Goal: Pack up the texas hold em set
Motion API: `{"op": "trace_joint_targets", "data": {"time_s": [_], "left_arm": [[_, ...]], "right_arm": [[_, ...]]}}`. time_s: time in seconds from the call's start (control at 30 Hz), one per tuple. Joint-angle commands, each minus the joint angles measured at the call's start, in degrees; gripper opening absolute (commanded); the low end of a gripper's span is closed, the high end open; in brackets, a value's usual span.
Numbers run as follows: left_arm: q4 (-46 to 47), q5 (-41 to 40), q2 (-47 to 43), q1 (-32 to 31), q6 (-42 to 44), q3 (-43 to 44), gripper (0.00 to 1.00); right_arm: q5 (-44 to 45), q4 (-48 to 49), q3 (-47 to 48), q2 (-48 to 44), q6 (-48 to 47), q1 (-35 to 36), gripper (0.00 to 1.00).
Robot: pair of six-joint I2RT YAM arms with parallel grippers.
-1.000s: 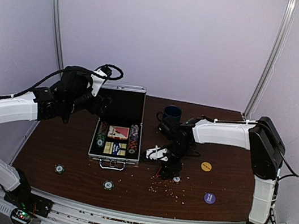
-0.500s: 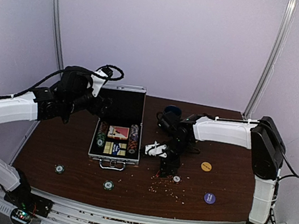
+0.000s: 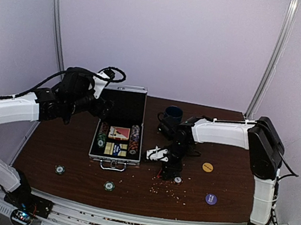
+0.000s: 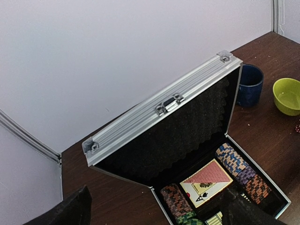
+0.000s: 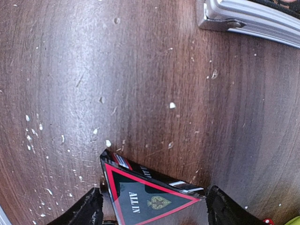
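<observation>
- On the table just right of the case (image 3: 115,159), the right gripper (image 3: 168,172) is on the red triangle (image 5: 150,199): pick step. Jaws flank its corners; can't tell if clamped.
- Next: confirm a square grip, lift, carry it into the case.
- Left gripper (image 4: 161,212) hovers by the lid, jaws wide apart, empty.
- Versus a second ago: right wrist still in place; left arm and loose chips (image 3: 109,185) unchanged.

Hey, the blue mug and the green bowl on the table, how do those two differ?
Colour: the mug is dark blue, the bowl yellow-green. Shape: the mug is taller with straight walls, the bowl low and wide. Place: the mug stands right beside the open case lid, the bowl farther from it. Both sit upright, mouths up, on the brown table, outside the case.
</observation>
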Motion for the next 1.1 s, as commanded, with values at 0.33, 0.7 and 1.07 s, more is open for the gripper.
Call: {"op": "trace_joint_targets", "data": {"time_s": [0.33,0.7,1.07], "left_arm": [[0.5,1.8,0.6,0.0,0.6,0.7,0.98],[0.4,1.7,0.8,-0.1,0.6,0.8,0.98],[-0.4,-4.6,-0.3,0.0,-1.4,1.8,0.98]], "right_arm": [[0.1,-0.9,1.3,1.0,0.0,1.3,0.63],[0.8,-3.1,5.6,-1.3,1.1,3.8,0.55],[0.3,-0.1,18.9,2.0,6.7,4.6,0.52]]}}
